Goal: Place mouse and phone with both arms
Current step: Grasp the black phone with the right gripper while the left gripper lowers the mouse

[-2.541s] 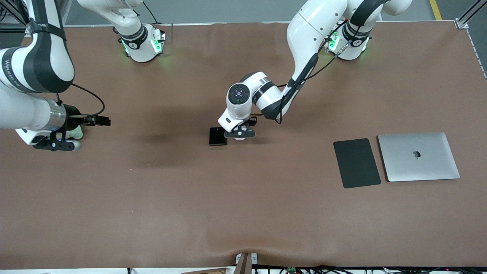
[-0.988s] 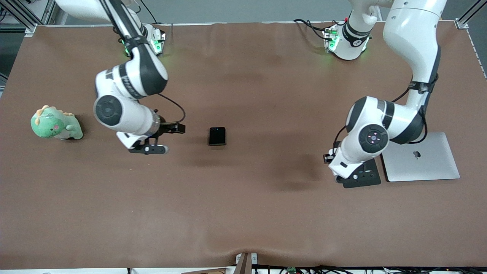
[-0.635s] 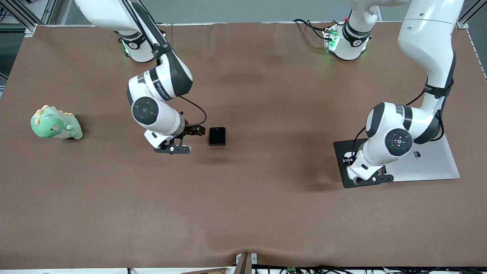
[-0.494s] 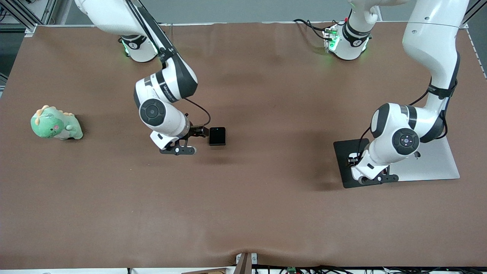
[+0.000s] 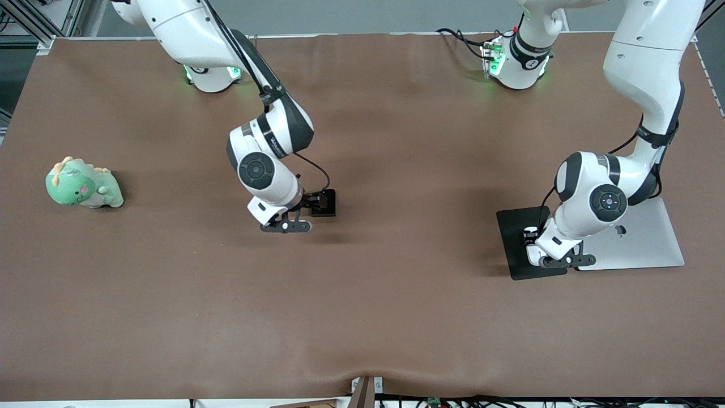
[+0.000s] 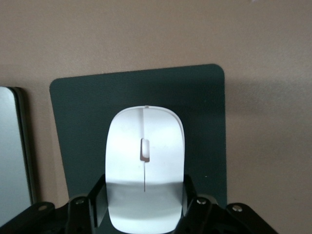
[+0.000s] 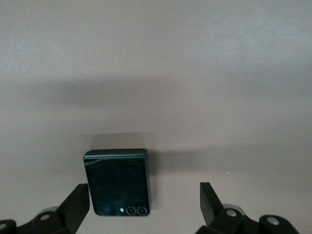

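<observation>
the left arm's black two-finger gripper (image 5: 558, 262) hangs over the large flat dark grey pad (image 5: 516, 245), at the pad's edge beside the closed silver laptop (image 5: 645, 241). it is clenched on the small glossy white oval mouse (image 6: 145, 168), one finger on each flank, and the mouse's nose reaches out over the pad's middle. the right arm's black gripper (image 5: 288, 225) is over the brown table covering (image 5: 362, 317) well apart from the pad, toward the right arm's end. its fingers (image 7: 78, 204) stand spread and grasp nothing. the small black squarish phone (image 7: 118, 181) lies flat on the covering just beside one finger, partly within the gap. the green plush dinosaur (image 5: 82, 185) sits farthest from the pad, at the right arm's end.
</observation>
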Action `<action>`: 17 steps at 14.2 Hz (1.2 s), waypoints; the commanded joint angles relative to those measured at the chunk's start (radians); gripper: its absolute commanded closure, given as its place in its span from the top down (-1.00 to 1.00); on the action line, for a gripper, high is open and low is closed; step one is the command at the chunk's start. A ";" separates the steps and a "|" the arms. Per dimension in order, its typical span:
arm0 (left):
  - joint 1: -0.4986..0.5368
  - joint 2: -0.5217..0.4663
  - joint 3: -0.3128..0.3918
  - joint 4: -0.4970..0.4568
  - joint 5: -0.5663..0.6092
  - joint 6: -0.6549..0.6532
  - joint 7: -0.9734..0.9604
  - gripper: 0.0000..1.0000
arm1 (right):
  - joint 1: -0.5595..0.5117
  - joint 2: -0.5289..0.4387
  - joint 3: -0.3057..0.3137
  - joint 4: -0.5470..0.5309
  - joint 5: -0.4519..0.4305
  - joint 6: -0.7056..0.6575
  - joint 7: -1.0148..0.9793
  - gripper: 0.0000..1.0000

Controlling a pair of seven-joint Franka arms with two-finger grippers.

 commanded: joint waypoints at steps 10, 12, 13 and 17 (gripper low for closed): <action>0.032 0.036 -0.016 -0.019 0.009 0.084 0.059 0.17 | 0.086 0.109 -0.008 0.018 0.019 0.123 0.136 1.00; 0.032 0.037 -0.018 -0.014 0.003 0.084 0.043 1.00 | 0.092 0.109 -0.008 0.018 0.019 0.122 0.147 1.00; 0.032 0.034 -0.016 -0.013 -0.007 0.084 0.044 1.00 | 0.095 0.112 -0.008 0.016 0.019 0.123 0.147 1.00; 0.028 -0.024 -0.032 -0.006 -0.009 0.061 0.043 1.00 | 0.109 0.124 -0.009 0.010 0.013 0.136 0.144 1.00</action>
